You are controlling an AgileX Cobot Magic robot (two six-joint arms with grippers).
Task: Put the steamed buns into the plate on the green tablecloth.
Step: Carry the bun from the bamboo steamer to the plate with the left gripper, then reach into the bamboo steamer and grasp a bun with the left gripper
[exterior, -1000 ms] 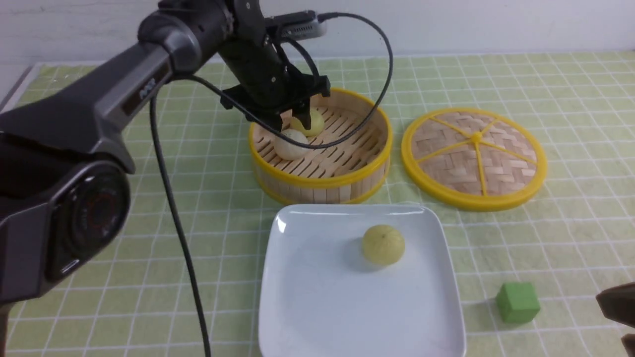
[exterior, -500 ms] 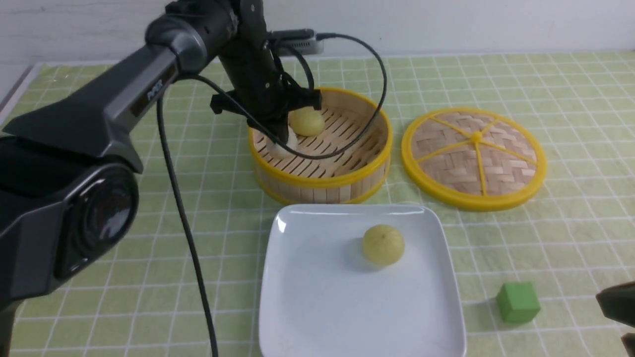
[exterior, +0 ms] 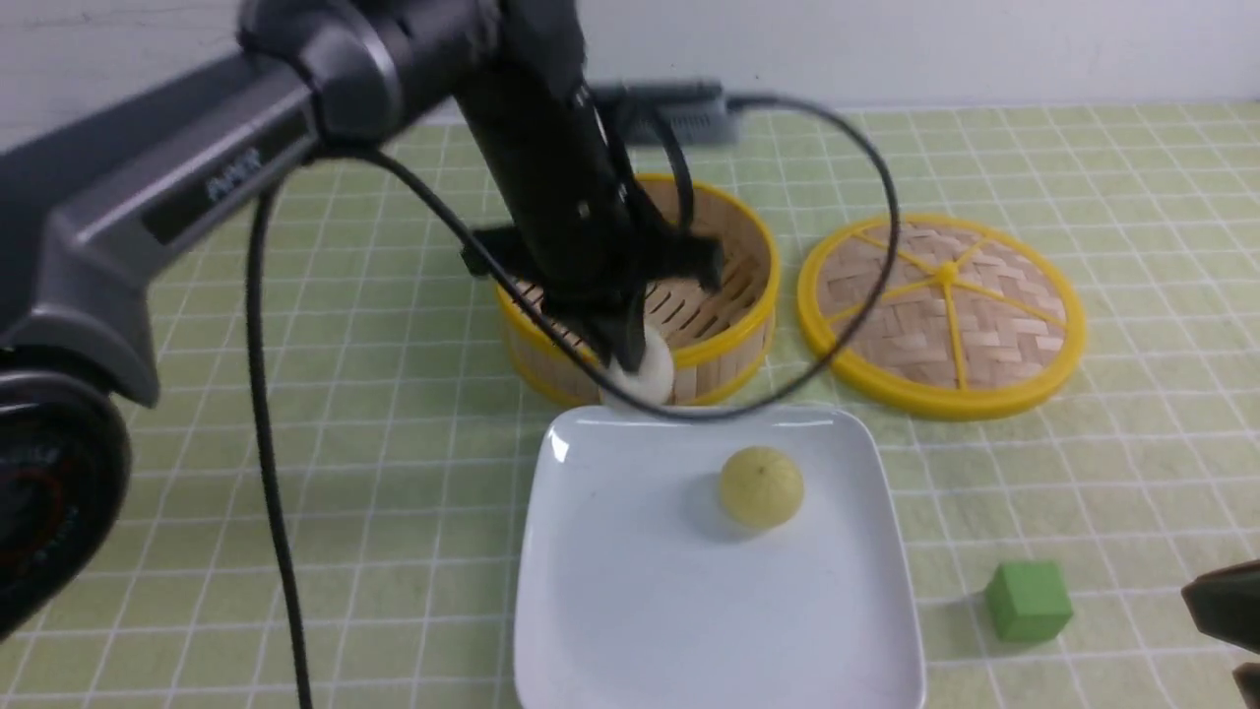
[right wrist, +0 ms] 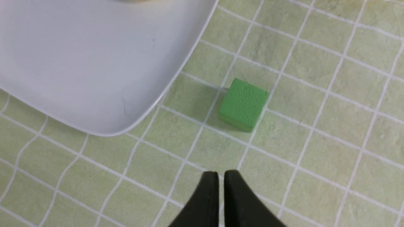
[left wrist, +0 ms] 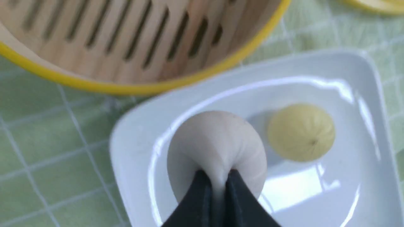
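My left pincer (left wrist: 217,181) is clamped tight on a greyish-white bun (left wrist: 217,142). The two black tips bite into its soft side so that the dough creases between them. In the front view this pair sits at the centre of the frame, lifted clear of the table, over the far edge of the white square plate (left wrist: 315,195) and in front of the near wall of the steamer basket (left wrist: 142,90).

A yellow bun (exterior: 760,486) rests on the plate, just right of the plate's middle and lower in the frame than the held bun. The two do not touch.

The basket stands directly above the plate in the frame, largely covered by my left arm. Its woven lid (exterior: 940,315) lies flat to the right of it. All of this rests on the green tablecloth (exterior: 1132,177), with its grid of white lines.

My right pincer (right wrist: 221,179) shows at the lower right corner of the front view. Its tips are almost together, with only a thin slit between them, and they hold nothing. It hangs over bare cloth near a green cube (right wrist: 243,104), which sits just beside the plate's lower right corner.
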